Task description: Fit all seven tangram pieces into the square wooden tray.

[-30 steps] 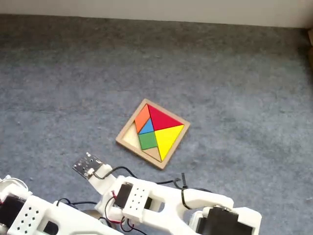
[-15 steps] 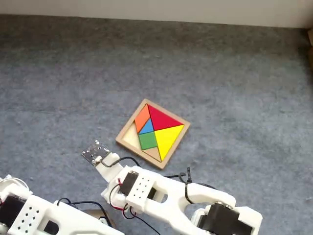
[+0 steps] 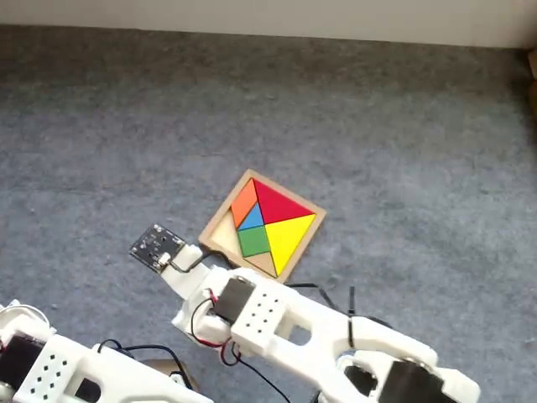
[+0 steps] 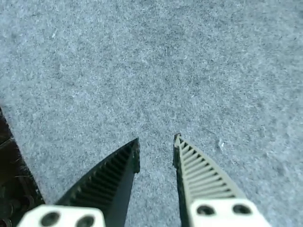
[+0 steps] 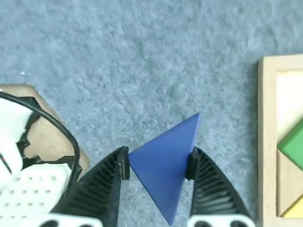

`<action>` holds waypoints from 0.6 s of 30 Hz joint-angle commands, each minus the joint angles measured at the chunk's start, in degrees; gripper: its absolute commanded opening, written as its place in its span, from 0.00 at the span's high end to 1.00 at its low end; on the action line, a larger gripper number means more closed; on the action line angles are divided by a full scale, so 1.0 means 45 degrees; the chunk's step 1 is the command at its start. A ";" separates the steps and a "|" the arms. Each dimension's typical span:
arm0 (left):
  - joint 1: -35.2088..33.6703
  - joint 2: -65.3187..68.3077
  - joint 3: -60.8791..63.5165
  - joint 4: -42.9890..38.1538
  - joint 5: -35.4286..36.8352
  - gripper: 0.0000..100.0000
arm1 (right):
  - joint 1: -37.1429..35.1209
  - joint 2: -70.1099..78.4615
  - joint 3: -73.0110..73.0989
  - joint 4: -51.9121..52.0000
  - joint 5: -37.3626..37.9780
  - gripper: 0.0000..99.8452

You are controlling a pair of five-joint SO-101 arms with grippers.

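The square wooden tray (image 3: 215, 227) lies tilted like a diamond on the grey carpet. It holds red (image 3: 275, 204), yellow (image 3: 288, 236), orange (image 3: 244, 202), green (image 3: 252, 241) and small blue (image 3: 251, 219) pieces. A pale triangular slot (image 3: 224, 238) at its left corner is bare. My right gripper (image 5: 158, 161) is shut on a large blue triangle (image 5: 165, 163) just above the carpet, beside the tray's rim (image 5: 267, 142). From above, the right arm (image 3: 260, 315) covers that piece. My left gripper (image 4: 156, 142) hangs open over bare carpet, holding nothing.
The left arm (image 3: 42, 369) sits at the near left corner; its white body (image 5: 28, 194) and a brown block (image 5: 47, 137) lie close beside the right gripper. Open carpet surrounds the tray on its far and right sides.
The right arm has risen a little and shifted slightly, its wrist staying near the tray's left corner. The left arm has kept still.
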 commanded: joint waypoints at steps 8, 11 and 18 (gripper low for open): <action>0.0186 -0.0088 -0.0029 -0.0195 0.0156 0.87 | 0.2823 -0.2100 0.0147 -0.1358 0.0606 0.92; 0.0186 -0.0088 -0.0029 -0.0195 0.0137 0.87 | 0.3507 -0.1299 0.0147 -0.2471 0.0567 0.92; 0.0186 -0.0107 -0.0029 -0.0195 0.0137 0.87 | 0.4034 0.1162 0.0049 -0.3897 0.0508 0.92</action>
